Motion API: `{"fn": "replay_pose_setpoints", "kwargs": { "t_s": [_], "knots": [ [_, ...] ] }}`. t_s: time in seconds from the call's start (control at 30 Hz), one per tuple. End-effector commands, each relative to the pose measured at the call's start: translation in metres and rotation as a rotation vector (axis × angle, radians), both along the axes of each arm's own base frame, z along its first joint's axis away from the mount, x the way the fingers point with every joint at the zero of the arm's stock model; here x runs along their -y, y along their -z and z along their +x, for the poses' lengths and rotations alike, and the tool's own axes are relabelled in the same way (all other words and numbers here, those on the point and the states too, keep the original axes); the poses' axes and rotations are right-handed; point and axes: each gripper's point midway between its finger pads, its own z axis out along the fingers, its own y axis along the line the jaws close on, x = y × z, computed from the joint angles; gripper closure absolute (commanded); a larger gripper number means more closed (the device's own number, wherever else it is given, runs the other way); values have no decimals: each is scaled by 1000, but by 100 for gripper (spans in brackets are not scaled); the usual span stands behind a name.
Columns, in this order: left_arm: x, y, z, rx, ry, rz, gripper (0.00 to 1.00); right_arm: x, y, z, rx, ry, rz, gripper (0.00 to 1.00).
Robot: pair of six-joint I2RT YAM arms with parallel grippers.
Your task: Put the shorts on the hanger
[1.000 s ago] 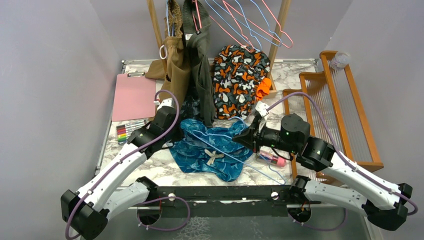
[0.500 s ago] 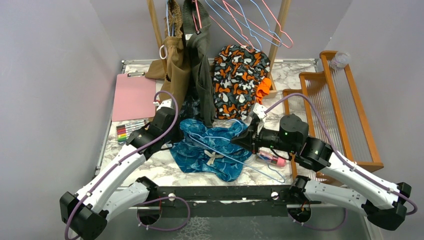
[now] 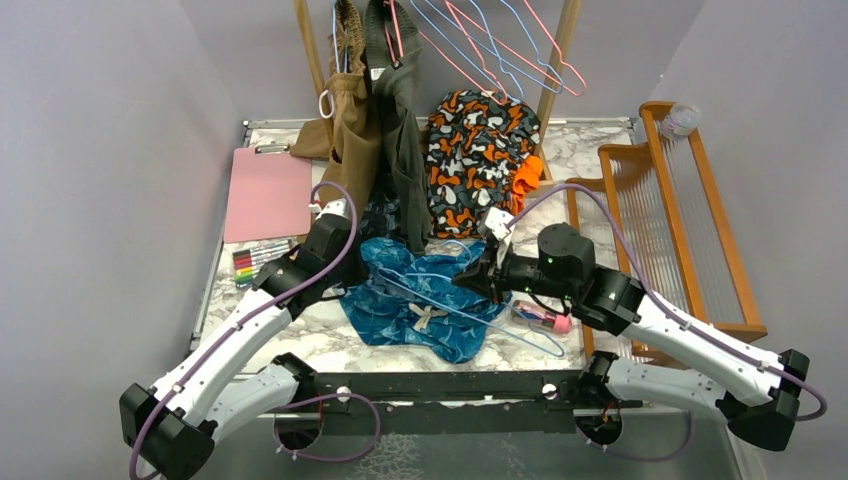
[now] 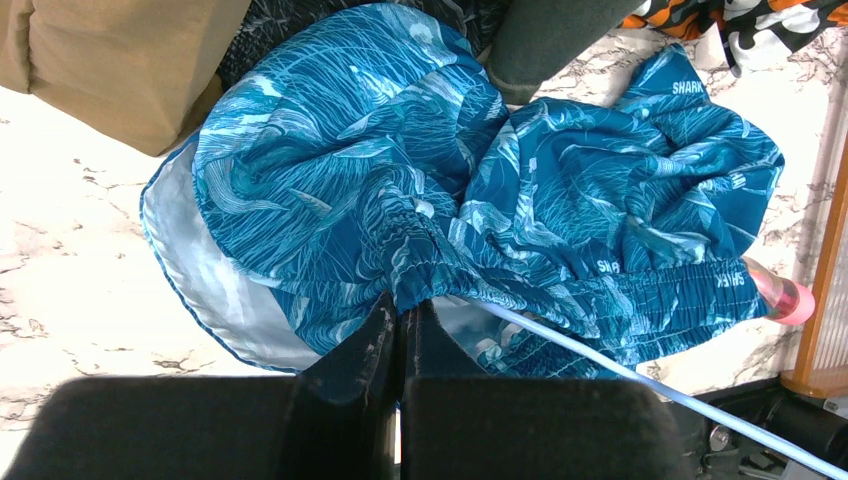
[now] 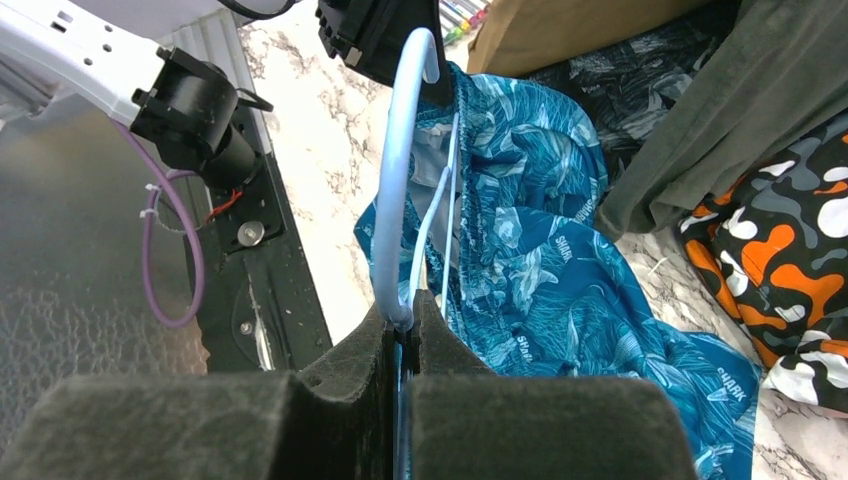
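The teal-blue shorts (image 3: 425, 300) lie crumpled on the marble table, with the cream drawstring bow facing up. My left gripper (image 4: 405, 308) is shut on the gathered waistband (image 4: 430, 275) at the shorts' left side and lifts it a little. The light-blue wire hanger (image 3: 470, 318) runs across the shorts, and part of it passes under the waistband (image 4: 600, 360). My right gripper (image 5: 403, 318) is shut on the hanger's wire (image 5: 392, 200) at the shorts' right edge (image 3: 470, 278). The hanger's curved end points toward the left gripper.
Tan (image 3: 350, 140) and olive (image 3: 402, 130) garments and an orange, black and white one (image 3: 480, 170) hang or lie behind the shorts. Pink wire hangers (image 3: 530, 45) hang above. A pink clipboard (image 3: 268, 190) and markers (image 3: 258, 262) lie left; a wooden rack (image 3: 680, 200) and a pink-capped tube (image 3: 545, 318) lie right.
My right arm has moved only slightly left with the hanger, which lies across the shorts much as before. The left arm has stayed put, still holding the waistband.
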Motion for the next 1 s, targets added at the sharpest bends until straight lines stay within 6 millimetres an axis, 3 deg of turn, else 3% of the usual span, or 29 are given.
{"fn": "replay_pose_setpoints", "kwargs": {
  "t_s": [0.0, 0.23, 0.43, 0.67, 0.83, 0.97],
  "knots": [
    [8, -16, -2, 15, 35, -46, 100, -10, -1, -3, 27, -53, 22, 99],
    [25, -35, -9, 11, 86, -145, 100, -24, 7, -5, 7, -66, 38, 99],
    [35, -57, -12, 37, 96, -229, 100, -50, 22, -1, 19, -25, 45, 99],
    [35, -56, -16, 40, 98, -247, 100, -88, 32, 24, 15, 114, 134, 99],
    [32, -58, -20, 55, 101, -252, 100, -96, 40, 42, -31, 243, 170, 99],
    [33, -60, -22, 56, 109, -261, 100, -106, 49, 44, -70, 248, 186, 99]
  ]
}}
